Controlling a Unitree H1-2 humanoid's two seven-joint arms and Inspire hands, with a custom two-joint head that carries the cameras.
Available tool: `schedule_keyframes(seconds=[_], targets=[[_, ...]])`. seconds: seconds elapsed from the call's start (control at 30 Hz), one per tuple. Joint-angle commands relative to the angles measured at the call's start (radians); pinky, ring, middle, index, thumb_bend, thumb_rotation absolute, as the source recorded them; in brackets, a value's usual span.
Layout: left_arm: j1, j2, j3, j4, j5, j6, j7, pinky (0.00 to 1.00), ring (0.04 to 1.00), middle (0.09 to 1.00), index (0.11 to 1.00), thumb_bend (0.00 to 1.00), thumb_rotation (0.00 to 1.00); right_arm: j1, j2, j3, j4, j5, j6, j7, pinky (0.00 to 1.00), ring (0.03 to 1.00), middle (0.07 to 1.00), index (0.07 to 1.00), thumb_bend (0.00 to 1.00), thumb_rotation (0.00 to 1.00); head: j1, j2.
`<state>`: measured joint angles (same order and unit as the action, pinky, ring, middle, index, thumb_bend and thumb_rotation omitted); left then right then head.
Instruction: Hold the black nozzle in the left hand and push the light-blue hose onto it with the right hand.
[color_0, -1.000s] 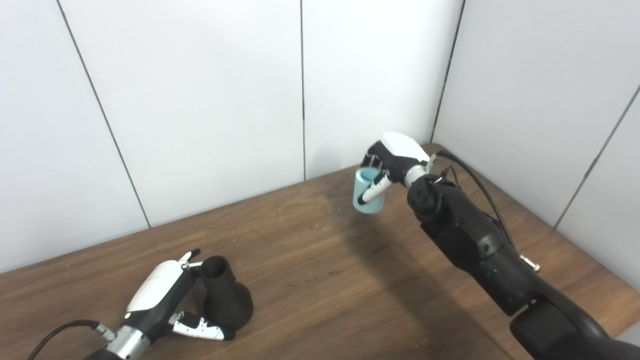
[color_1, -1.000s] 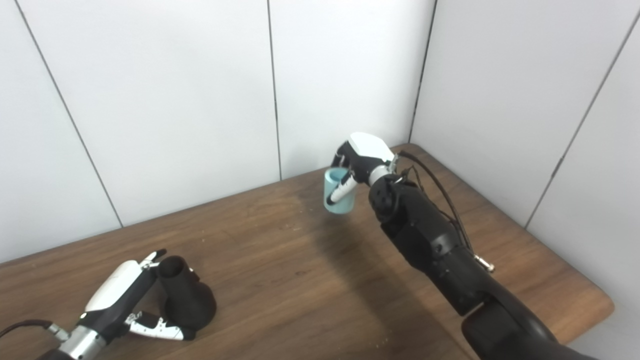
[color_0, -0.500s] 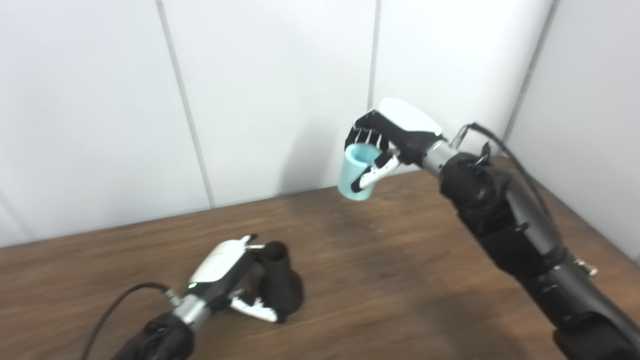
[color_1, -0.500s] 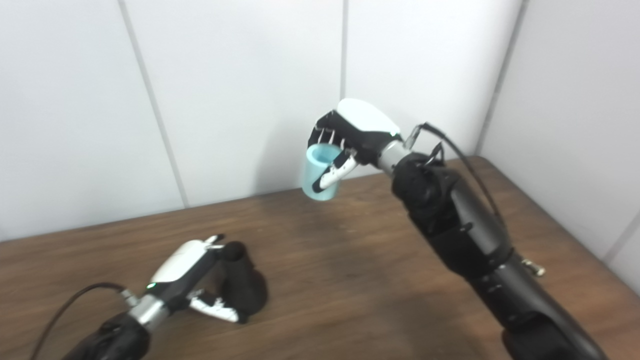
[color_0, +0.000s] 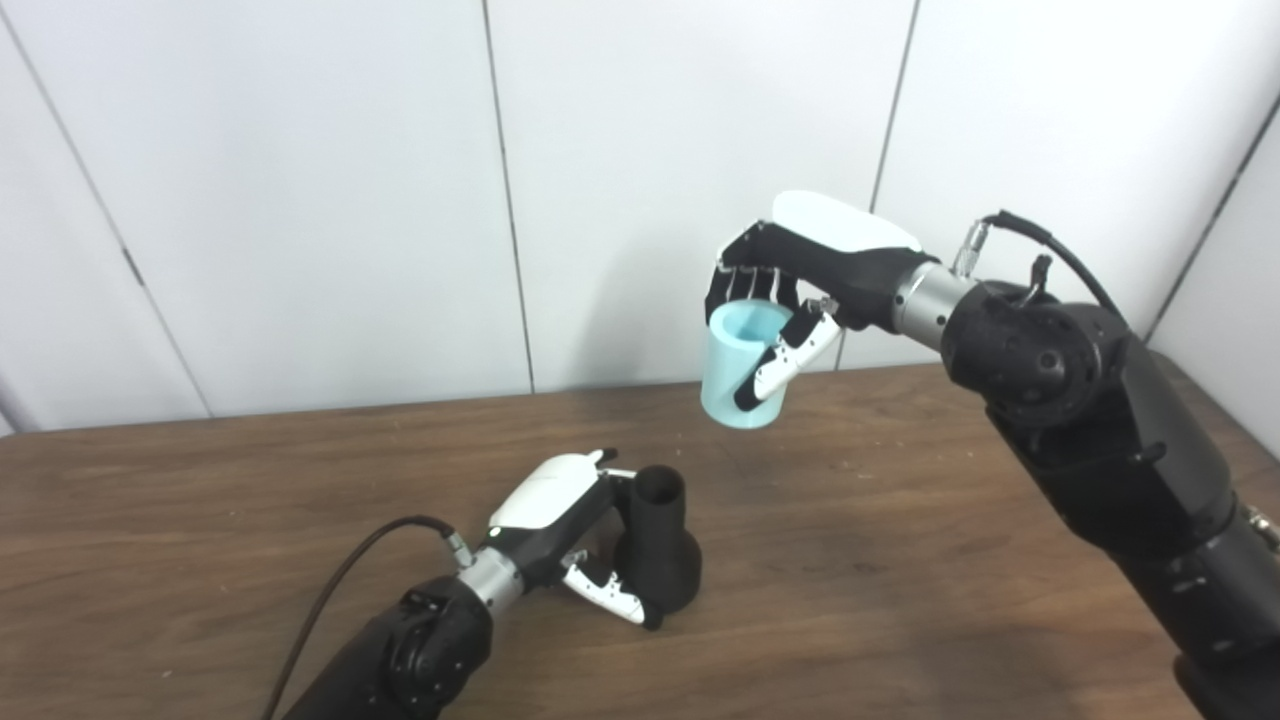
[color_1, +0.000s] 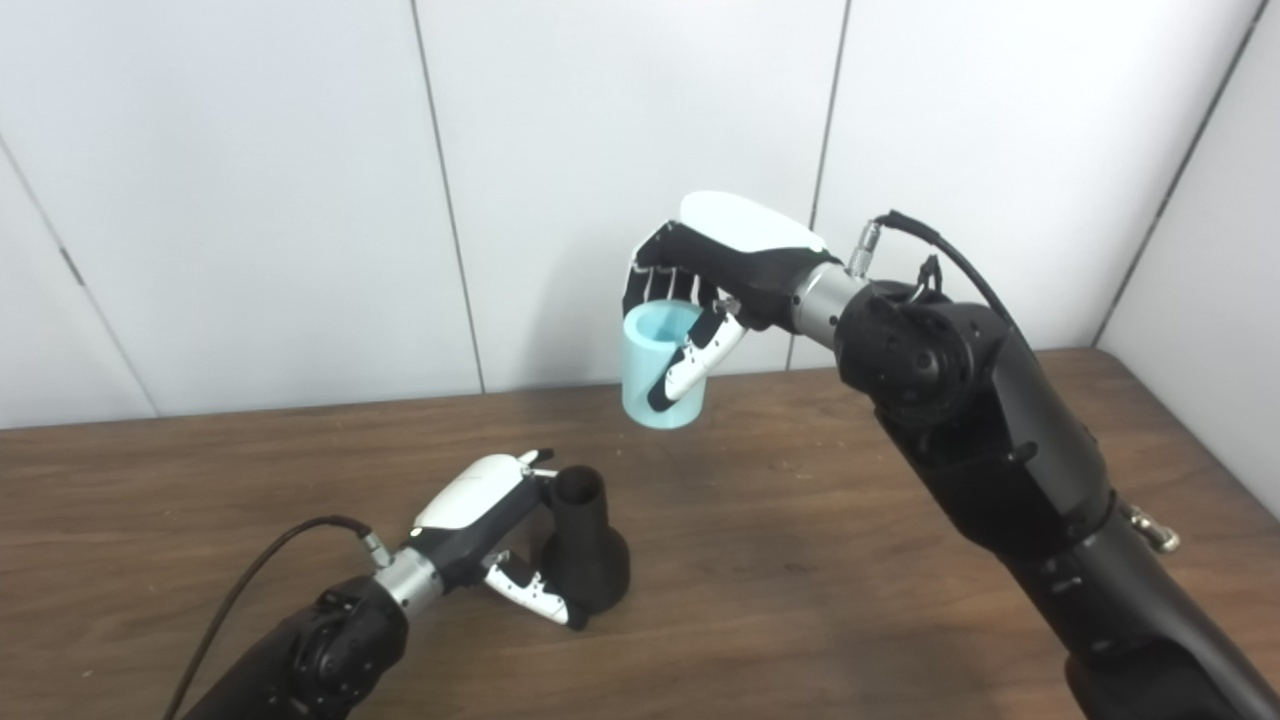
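Note:
The black nozzle (color_0: 658, 545) stands upright on the wooden table (color_0: 900, 560), narrow neck up, wide base down. My left hand (color_0: 560, 525) is wrapped around it from the left, fingers behind the neck and thumb across the base. My right hand (color_0: 800, 270) is shut on the short light-blue hose (color_0: 745, 365) and holds it in the air, open end up, above and to the right of the nozzle. The hose and nozzle are apart. Both also show in the right eye view: nozzle (color_1: 585, 550), hose (color_1: 662, 368).
White wall panels (color_0: 300, 200) stand close behind the table's far edge. A black cable (color_0: 340, 580) runs along my left forearm. The right forearm (color_0: 1120, 470) crosses the right side of the table.
The camera has swung, shifting the whole picture. My right hand has lifted the hose higher and brought it closer to the nozzle. My left hand stays on the nozzle.

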<state>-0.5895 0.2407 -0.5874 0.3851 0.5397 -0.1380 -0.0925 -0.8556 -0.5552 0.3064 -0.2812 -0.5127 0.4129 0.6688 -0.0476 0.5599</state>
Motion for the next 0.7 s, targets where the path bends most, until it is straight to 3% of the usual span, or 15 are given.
schedule_keyframes(seconds=[0.0, 0.27, 0.67], targets=[[0.050, -0.017, -0.066, 0.054, 0.070, 0.075, -0.117, 1.00, 0.572, 0.469, 0.492, 0.53, 0.00, -0.077, 0.000, -0.014, -0.036, 0.009, -0.041, -0.003, 0.34, 0.461, 0.485, 0.481, 0.50, 0.00, -0.001, 0.001], [0.045, -0.028, -0.055, 0.050, 0.057, 0.099, -0.120, 1.00, 0.579, 0.480, 0.485, 0.53, 0.00, -0.099, 0.036, 0.017, -0.030, 0.004, -0.043, 0.030, 0.34, 0.450, 0.494, 0.485, 0.50, 0.00, 0.011, 0.010], [0.050, -0.039, -0.048, 0.050, 0.047, 0.108, -0.119, 1.00, 0.572, 0.477, 0.487, 0.53, 0.00, -0.055, 0.074, 0.026, -0.038, -0.017, -0.040, 0.018, 0.34, 0.449, 0.493, 0.487, 0.50, 0.00, 0.010, 0.020]])
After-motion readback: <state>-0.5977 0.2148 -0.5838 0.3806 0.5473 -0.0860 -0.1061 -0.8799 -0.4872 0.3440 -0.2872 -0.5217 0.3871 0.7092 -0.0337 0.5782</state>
